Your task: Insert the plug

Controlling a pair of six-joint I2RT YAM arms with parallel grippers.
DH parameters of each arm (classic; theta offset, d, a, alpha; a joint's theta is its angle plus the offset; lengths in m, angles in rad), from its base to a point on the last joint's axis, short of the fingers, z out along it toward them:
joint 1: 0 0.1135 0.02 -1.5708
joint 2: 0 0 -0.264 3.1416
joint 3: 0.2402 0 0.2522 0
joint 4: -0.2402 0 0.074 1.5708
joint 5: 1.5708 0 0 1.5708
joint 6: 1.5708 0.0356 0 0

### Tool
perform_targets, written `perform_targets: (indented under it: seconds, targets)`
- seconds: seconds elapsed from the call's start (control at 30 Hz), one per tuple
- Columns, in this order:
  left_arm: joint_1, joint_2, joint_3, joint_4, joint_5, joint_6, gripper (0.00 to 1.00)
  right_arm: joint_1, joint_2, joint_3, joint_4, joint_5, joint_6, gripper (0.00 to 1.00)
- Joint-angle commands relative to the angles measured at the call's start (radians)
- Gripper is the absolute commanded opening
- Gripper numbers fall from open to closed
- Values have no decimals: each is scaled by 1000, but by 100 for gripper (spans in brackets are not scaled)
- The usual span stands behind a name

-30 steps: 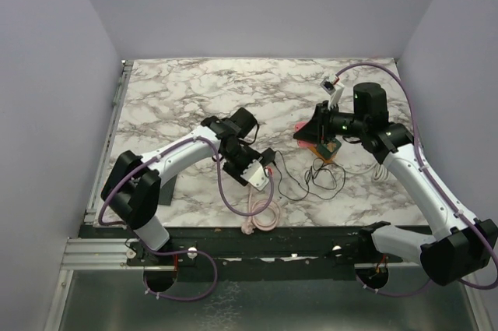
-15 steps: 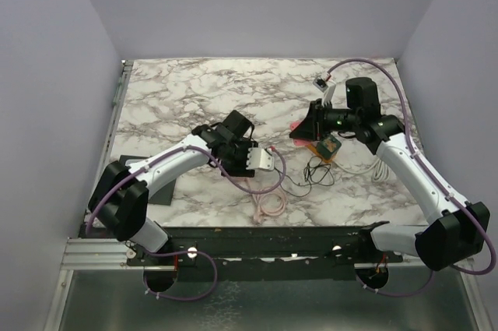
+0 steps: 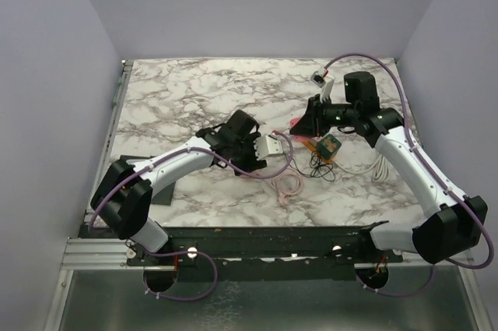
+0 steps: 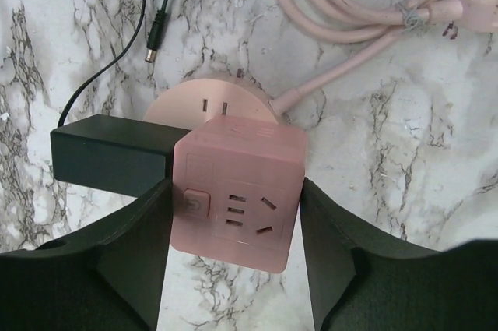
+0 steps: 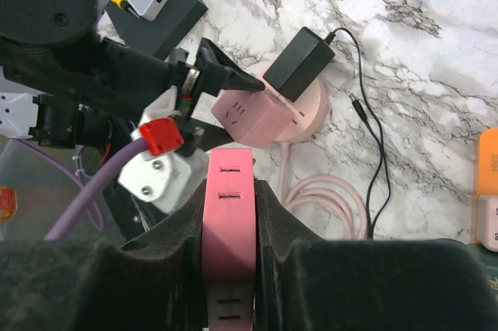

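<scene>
My left gripper [image 4: 236,226] is shut on a pink cube socket [image 4: 237,191], one finger on each side of it, the face with the switch and slots toward the camera. A black adapter [image 4: 109,161] is plugged into the cube's left side. In the top view the cube [image 3: 274,144] hangs at mid table. My right gripper [image 5: 231,214] is shut on a flat pink plug adapter [image 5: 229,191] with slot pairs along its edge; its prongs are hidden. From above, that gripper [image 3: 299,125] is just right of the cube, a short gap between them.
The socket's pink cord [image 3: 289,184] lies coiled toward the near edge, ending in its own wall plug [image 4: 475,5]. A thin black wire with a barrel jack [image 4: 156,35] trails from the adapter. An orange and green board [image 3: 331,146] and a white cable [image 3: 380,167] lie under the right arm.
The left gripper turned the pink cube socket nearly in place, dragging its cord along. The right gripper shifted slightly back and left with its pink piece.
</scene>
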State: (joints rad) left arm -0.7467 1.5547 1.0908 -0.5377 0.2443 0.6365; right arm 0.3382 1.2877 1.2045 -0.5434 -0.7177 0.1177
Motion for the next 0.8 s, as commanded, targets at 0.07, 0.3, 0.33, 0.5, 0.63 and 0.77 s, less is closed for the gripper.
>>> perform_targets:
  seconds: [0.07, 0.3, 0.33, 0.5, 0.63, 0.77]
  targets:
    - [-13, -94, -89, -122, 65, -76, 97, -5, 47, 35, -30, -38, -77, 1]
    - [-12, -209, -14, -123, 84, -74, 99, -3, 85, 81, -55, -43, -199, 1]
    - [-10, -224, -1, -122, 89, -77, 99, -2, 90, 86, -56, -53, -222, 1]
    - [64, -313, 42, -40, 195, -168, 99, 12, 123, 112, -94, -150, -403, 1]
    - [191, -397, 3, 108, 307, -313, 99, 76, 164, 165, -170, -199, -561, 1]
    - [290, -415, -21, 131, 403, -340, 99, 201, 265, 293, -252, -106, -639, 1]
